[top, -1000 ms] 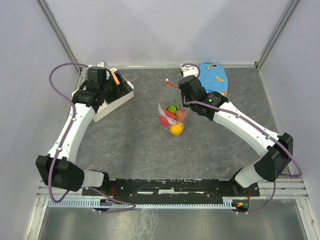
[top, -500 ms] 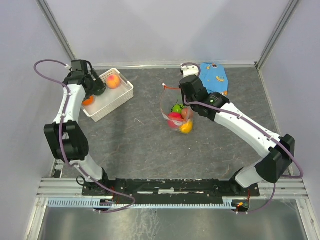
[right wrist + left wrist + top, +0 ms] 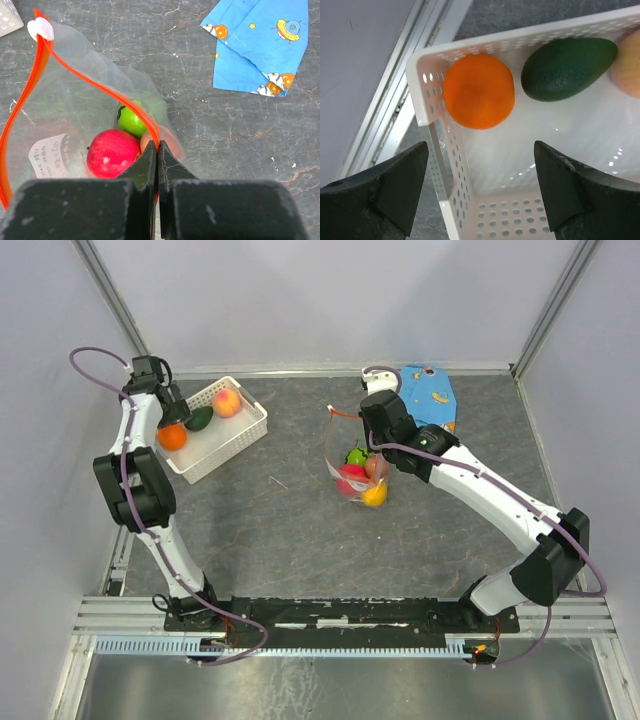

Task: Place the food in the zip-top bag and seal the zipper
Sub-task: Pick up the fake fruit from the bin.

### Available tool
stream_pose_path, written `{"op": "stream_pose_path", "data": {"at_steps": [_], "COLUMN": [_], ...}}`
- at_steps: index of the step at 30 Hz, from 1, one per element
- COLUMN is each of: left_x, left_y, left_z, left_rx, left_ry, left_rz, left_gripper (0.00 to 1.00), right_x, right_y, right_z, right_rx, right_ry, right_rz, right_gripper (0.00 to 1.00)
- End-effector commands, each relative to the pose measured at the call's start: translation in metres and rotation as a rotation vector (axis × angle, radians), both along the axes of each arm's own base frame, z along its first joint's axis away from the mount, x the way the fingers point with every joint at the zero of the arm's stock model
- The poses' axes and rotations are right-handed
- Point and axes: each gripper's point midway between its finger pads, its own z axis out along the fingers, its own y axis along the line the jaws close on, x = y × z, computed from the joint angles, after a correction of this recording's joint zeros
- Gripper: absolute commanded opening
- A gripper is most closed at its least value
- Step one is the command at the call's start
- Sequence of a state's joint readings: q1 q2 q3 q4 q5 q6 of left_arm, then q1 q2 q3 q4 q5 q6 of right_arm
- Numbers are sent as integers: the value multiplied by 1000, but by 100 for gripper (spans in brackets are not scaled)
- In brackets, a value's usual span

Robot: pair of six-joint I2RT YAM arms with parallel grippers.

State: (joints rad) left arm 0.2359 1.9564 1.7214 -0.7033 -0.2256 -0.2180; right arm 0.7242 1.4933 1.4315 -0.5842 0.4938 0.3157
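Note:
The clear zip-top bag (image 3: 345, 455) hangs open at mid-table, and my right gripper (image 3: 157, 150) is shut on its red-orange zipper (image 3: 100, 85). A white slider (image 3: 41, 29) sits at the strip's far end. Inside the bag lie a red fruit (image 3: 112, 152), a striped green one (image 3: 131, 120), a peach-pink one (image 3: 172, 142) and a yellow one (image 3: 374, 496). My left gripper (image 3: 480, 165) stands open and empty over the white basket (image 3: 432, 145), above an orange fruit (image 3: 478, 91), a dark green one (image 3: 567, 69) and a peach-pink one (image 3: 227, 400).
A blue patterned cloth (image 3: 260, 45) lies on the table at the back right, just beyond the bag. The basket (image 3: 240, 435) stands at the back left, close to the metal frame rail (image 3: 405, 85) and the left wall.
My left arm has swung back to the far left, and its gripper has spread wider over the basket's corner, uncovering the fruits inside. The bag shifted slightly right with my right gripper.

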Motion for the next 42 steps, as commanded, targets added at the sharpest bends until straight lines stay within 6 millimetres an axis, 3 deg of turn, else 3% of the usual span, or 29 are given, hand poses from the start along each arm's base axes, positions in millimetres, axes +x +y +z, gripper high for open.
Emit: {"op": "stream_pose_path", "data": {"at_steps": [1, 6, 9, 19, 31, 36, 42], "left_x": [19, 28, 34, 36, 36, 36, 31], "left_y": [24, 28, 19, 12, 3, -4, -18], "left_z": [15, -3, -15, -61, -82, -80, -60], "left_rx": [134, 117, 62, -4, -67, -103, -156], "left_ry": [4, 43, 51, 122, 138, 124, 76], "left_rz": [-44, -61, -91, -91, -90, -104, -109], "left_gripper": [92, 92, 92, 93, 92, 78, 55], "right_x": [6, 6, 6, 3, 5, 5, 4], "right_y": [2, 1, 2, 0, -2, -2, -1], "right_z": [13, 10, 9, -1, -6, -6, -6], "right_rx": [22, 19, 21, 12, 12, 13, 17], "right_ry": [-32, -25, -19, 5, 8, 10, 7], "right_rz": [-4, -11, -10, -19, -29, -29, -23], "right_gripper": [1, 1, 1, 1, 2, 1, 1]}}
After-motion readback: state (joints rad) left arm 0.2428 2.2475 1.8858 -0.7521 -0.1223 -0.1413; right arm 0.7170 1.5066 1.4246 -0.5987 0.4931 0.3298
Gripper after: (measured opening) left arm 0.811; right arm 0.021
